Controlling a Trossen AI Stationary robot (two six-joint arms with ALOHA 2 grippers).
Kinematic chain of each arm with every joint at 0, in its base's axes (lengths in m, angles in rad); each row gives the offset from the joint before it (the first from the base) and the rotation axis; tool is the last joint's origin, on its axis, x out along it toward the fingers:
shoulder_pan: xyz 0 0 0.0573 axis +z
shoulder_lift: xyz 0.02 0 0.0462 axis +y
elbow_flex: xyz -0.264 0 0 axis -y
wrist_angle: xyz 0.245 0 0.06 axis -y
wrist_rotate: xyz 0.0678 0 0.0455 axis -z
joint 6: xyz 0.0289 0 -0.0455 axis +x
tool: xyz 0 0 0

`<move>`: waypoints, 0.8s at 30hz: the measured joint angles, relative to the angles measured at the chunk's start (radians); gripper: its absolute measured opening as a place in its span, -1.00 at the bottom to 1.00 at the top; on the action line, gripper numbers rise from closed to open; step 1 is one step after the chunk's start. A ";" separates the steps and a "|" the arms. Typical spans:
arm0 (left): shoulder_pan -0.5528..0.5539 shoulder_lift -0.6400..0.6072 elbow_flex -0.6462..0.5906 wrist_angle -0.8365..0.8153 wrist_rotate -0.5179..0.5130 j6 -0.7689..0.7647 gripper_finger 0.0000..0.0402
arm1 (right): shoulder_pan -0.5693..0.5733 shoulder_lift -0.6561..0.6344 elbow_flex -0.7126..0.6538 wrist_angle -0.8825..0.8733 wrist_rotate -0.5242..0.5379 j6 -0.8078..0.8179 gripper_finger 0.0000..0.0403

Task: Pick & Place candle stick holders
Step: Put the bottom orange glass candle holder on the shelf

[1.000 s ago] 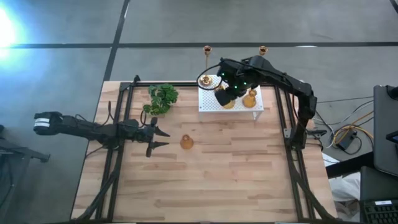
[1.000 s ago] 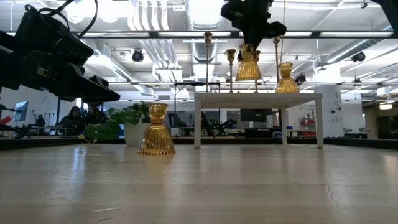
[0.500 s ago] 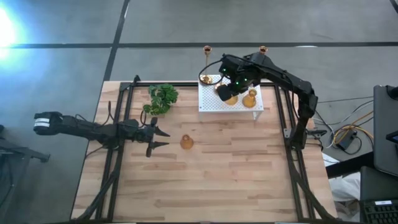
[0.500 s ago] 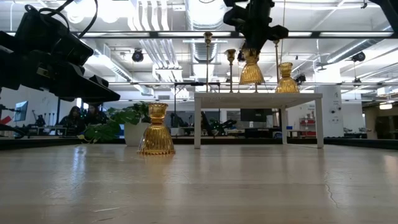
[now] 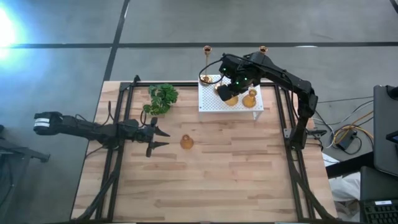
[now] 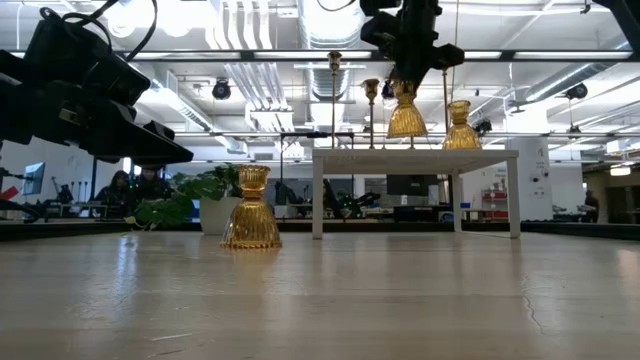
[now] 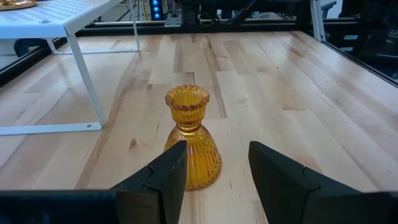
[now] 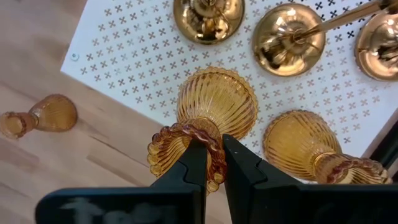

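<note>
My right gripper is shut on an amber ribbed bulb-shaped candle holder just above the white perforated stand at the table's far side. A second amber holder stands on the stand by its base. So do four thin-stemmed gold holders, by their round bases. A third amber holder stands upright on the wooden table. My left gripper is open, level, just left of it, touching nothing. My right gripper pinches the rim of the holder's top cup, one finger inside the cup and one outside. The fingers come from above, pointing down. The holder hangs upright below them, its base a little above the stand's top.
A green leafy plant stands at the far left of the table. A black frame runs along the table's edges. The near half of the table is bare wood. People show in the room behind.
My right gripper has carried the amber holder toward the table's far edge over the white stand and lowered it a little. The holder stays upright in the hold.
</note>
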 joint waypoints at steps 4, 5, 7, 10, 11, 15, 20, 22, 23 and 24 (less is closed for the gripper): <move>0.000 0.000 0.000 0.000 0.000 0.000 -0.12 | -0.006 0.000 -0.002 0.000 -0.012 -0.012 -0.90; 0.000 0.000 0.000 0.000 0.000 0.000 -0.12 | -0.011 0.000 -0.002 0.000 -0.026 -0.019 -0.90; 0.000 0.000 0.000 0.000 0.000 0.000 -0.12 | -0.022 0.000 -0.002 0.000 -0.049 -0.028 -0.90; 0.000 0.000 0.000 0.000 0.000 0.000 -0.12 | -0.037 0.000 -0.003 0.000 -0.057 -0.033 -0.90; 0.000 0.000 0.000 0.000 0.000 0.000 -0.12 | -0.041 0.000 -0.003 0.000 -0.064 -0.035 -0.90; 0.000 0.000 0.000 0.000 0.000 0.000 -0.12 | -0.052 0.000 -0.003 0.000 -0.098 -0.060 -0.90; 0.000 0.000 0.000 0.000 0.000 0.000 -0.12 | -0.056 0.000 -0.005 0.000 -0.113 -0.083 -0.90; 0.000 0.000 0.000 0.000 0.000 0.000 -0.12 | -0.059 0.000 -0.011 0.000 -0.113 -0.086 -0.90; 0.000 0.000 0.000 0.000 0.000 0.000 -0.12 | -0.060 0.000 -0.014 0.000 -0.116 -0.087 -0.90; 0.000 0.000 0.000 0.000 0.000 0.000 -0.12 | -0.063 0.000 -0.018 0.001 -0.120 -0.086 -0.90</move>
